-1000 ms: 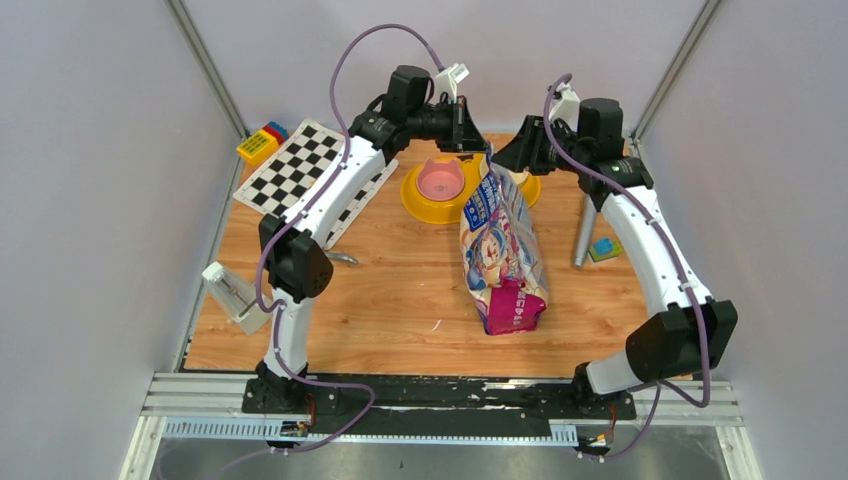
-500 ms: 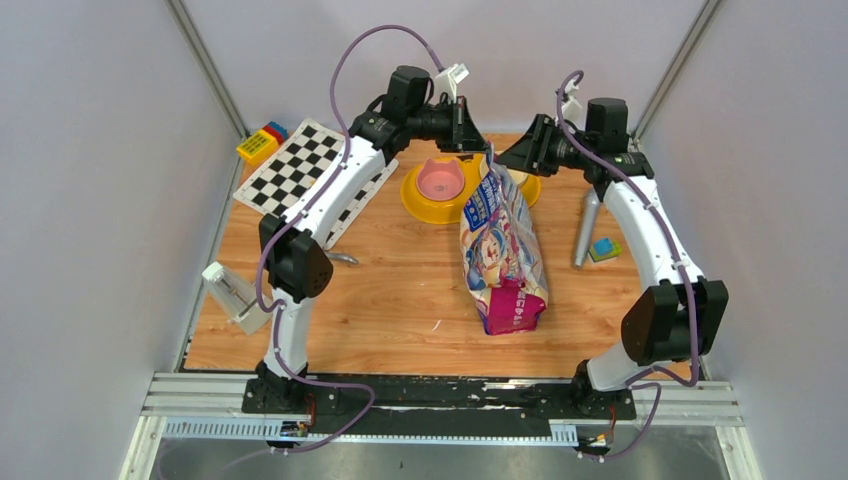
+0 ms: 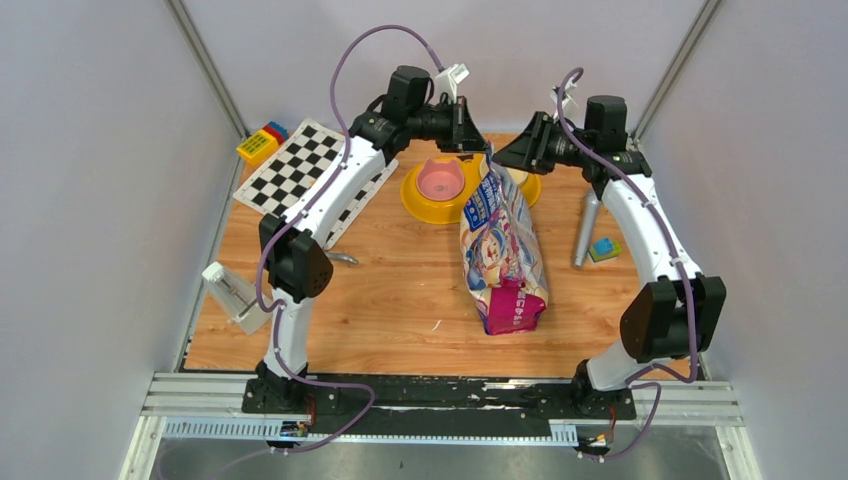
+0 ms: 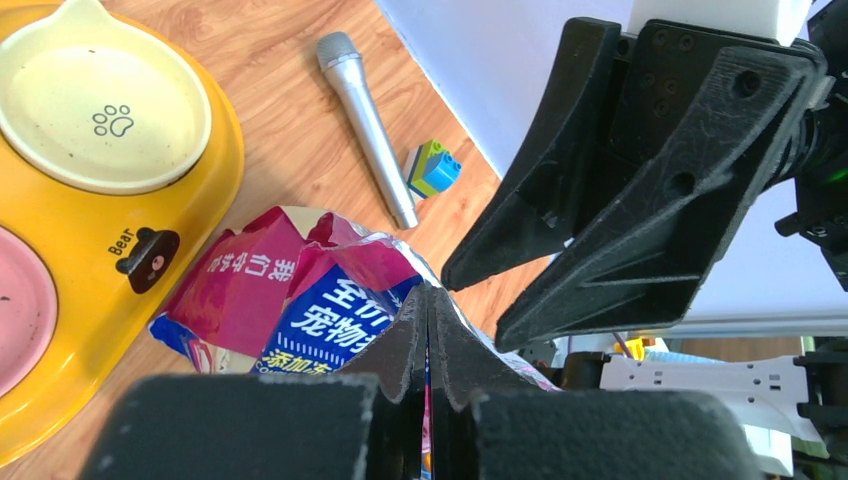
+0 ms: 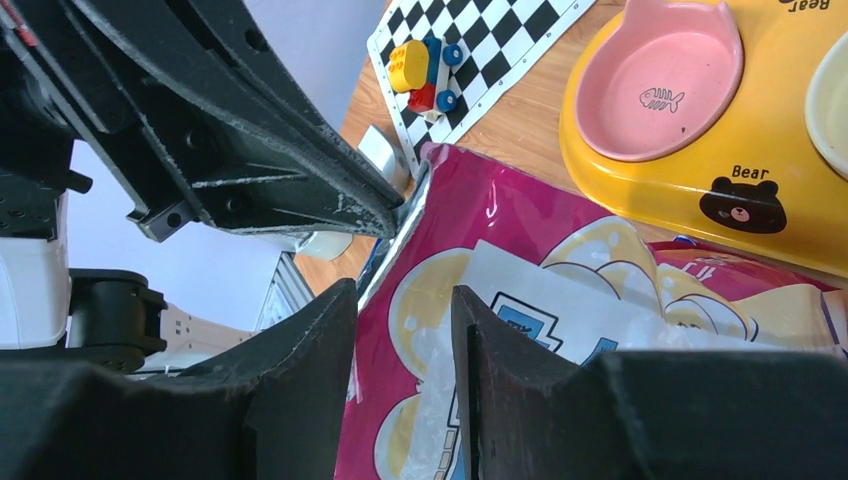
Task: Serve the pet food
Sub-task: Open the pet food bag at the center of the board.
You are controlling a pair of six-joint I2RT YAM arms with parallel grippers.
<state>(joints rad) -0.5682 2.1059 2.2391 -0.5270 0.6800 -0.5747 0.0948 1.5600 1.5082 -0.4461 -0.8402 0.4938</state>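
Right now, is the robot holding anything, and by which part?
Yes. The left end effector pinches the pet food bag by the edge of its raised end. The right end effector is open around that same edge, not gripping yet.

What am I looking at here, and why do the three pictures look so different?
These are two white robot arms bolted to a table's near edge. One picture comes from a camera fixed above. The other two come from a camera on each arm's wrist, so you see that arm's black fingers close up. The left tool is shut on the top edge of a glossy pet food bag, holding that end up. The right tool stands open around the same edge, not gripping it. On the wooden table lie a yellow double-bowl feeder, a checkerboard, a grey stick-shaped object and toy blocks.
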